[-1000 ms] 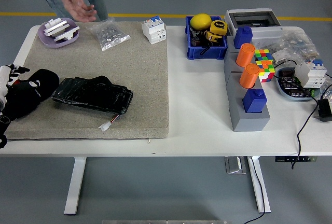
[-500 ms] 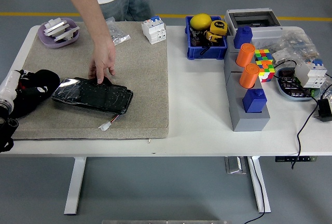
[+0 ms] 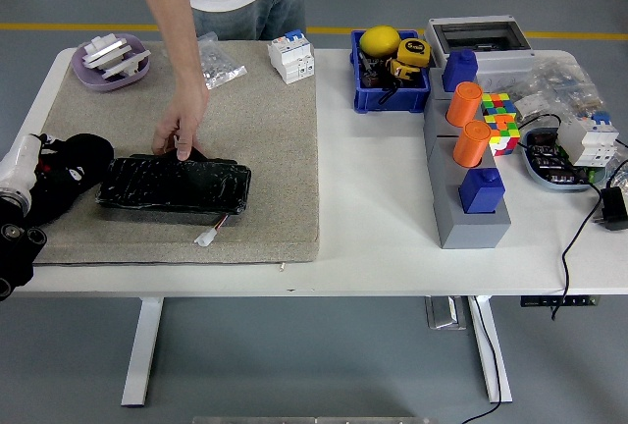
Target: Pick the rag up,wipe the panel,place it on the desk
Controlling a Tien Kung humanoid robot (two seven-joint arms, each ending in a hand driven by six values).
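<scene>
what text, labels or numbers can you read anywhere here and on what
None can be read.
Tape measure: dark label, too small.
Breaker: print blurred.
Breaker at right: markings blurred.
Left hand: white marks, not legible.
Panel, cube, blue bin, bag: no print visible.
</scene>
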